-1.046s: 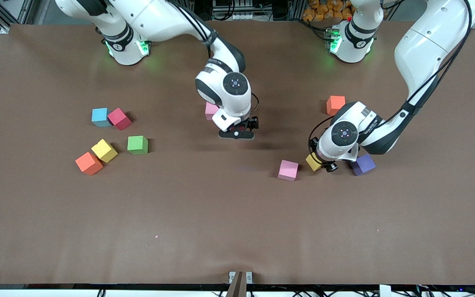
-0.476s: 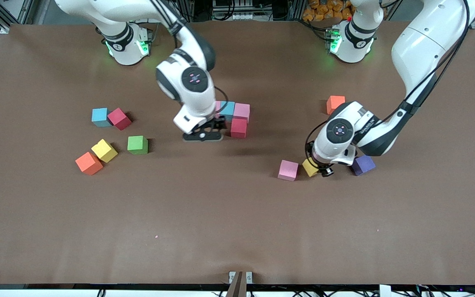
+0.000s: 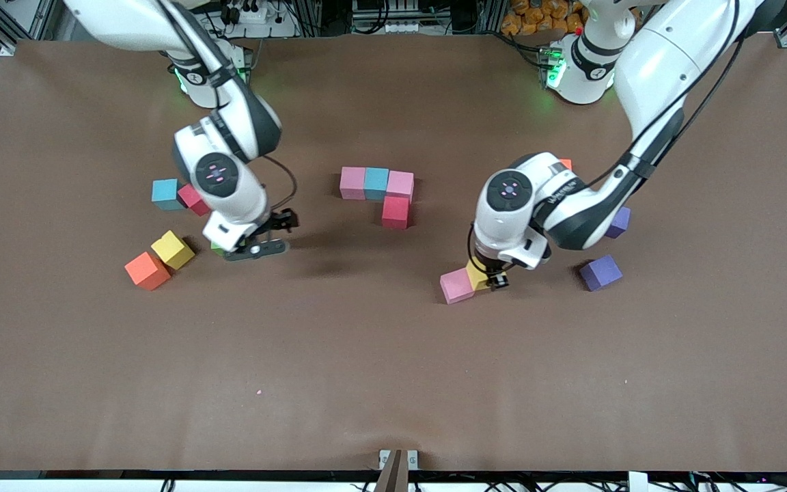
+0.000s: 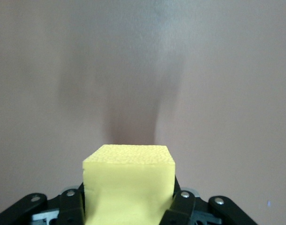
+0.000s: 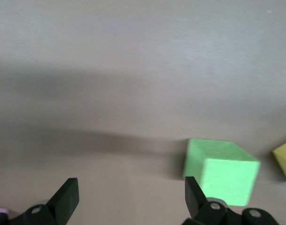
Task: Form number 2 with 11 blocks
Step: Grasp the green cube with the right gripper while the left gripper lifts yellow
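— Foam blocks, light and squashy? Left pincer is clamped on the yellow block's flat sides, beside the pink block

— Right pincer gapes empty over the green block; 4 blocks mid-counter

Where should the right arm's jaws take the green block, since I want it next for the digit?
From straight above, on two opposite flat side faces of the green block. It sits flat as a cube with its top free; the right gripper hangs over it with jaws open. Probably pick the pair of faces turned away from the yellow block beside it, so neither finger bumps it.
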Tool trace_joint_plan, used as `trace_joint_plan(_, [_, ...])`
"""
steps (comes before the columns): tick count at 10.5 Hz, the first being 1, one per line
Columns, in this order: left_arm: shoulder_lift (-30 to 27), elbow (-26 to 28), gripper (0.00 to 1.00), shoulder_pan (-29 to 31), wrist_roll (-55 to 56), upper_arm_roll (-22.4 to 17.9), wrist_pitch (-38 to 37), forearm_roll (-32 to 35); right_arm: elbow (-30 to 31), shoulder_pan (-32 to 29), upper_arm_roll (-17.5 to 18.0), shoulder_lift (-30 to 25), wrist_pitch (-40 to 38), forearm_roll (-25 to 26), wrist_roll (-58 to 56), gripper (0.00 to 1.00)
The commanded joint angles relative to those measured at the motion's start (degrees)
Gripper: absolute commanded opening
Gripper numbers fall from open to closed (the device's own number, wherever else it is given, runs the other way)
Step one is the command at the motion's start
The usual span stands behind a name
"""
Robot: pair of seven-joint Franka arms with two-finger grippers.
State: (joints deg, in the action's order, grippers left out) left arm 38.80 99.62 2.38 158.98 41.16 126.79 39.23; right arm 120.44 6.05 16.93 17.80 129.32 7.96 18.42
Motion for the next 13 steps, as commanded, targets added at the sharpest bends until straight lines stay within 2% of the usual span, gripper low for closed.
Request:
trace_joint_plan(1, [-0.2, -3.8, 0.39, -2.8, 7.6, 0.2, -3.5, 3.3, 3.4, -5.4, 1.6, -2.0, 0.7, 0.8, -2.7, 1.0])
trace_joint_plan(3, [0.0, -6.1, 0.39, -4.9, 0.8, 0.2, -3.5, 3.7, 5.4, -9.6, 1.5, -1.6, 2.2, 1.6, -8.7, 1.0])
trace_joint_plan(5, [0.8, -7.1, 0.39, -6.8, -10.1, 0.2, -2.4, 3.1, 7.1, -11.2, 1.6, -1.4, 3.8, 5.7, -8.8, 1.0])
trace_joint_plan(7, [2.0, -8.4, 0.39, -7.6, -19.4, 0.2, 0.9, 3.0, 8.3, -11.4, 1.6, -0.5, 6.4, 5.7, -8.4, 1.0])
trace_joint_plan(8, [2.8, -9.3, 0.39, -7.7, -23.8, 0.3, 2.3, 2.8, 10.4, -11.8, 1.6, 0.0, 10.0, 5.7, -8.2, 1.0])
trace_joint_plan(10, [4.6, -10.2, 0.39, -7.8, -34.9, 0.3, 5.6, 2.7, 10.9, -12.7, 1.5, 0.9, 11.5, 5.7, -8.7, 1.0])
trace_joint_plan(11, [5.7, -12.7, 0.4, -8.6, -39.7, 0.2, 5.7, 2.0, 10.9, -12.7, 1.5, 1.7, 12.6, 5.7, -8.7, 1.0])
trace_joint_plan(13, [6.8, -13.3, 0.41, -8.7, -52.2, 0.2, 5.9, 1.5, 11.9, -12.7, 1.5, 3.3, 16.0, 5.7, -8.7, 1.0])
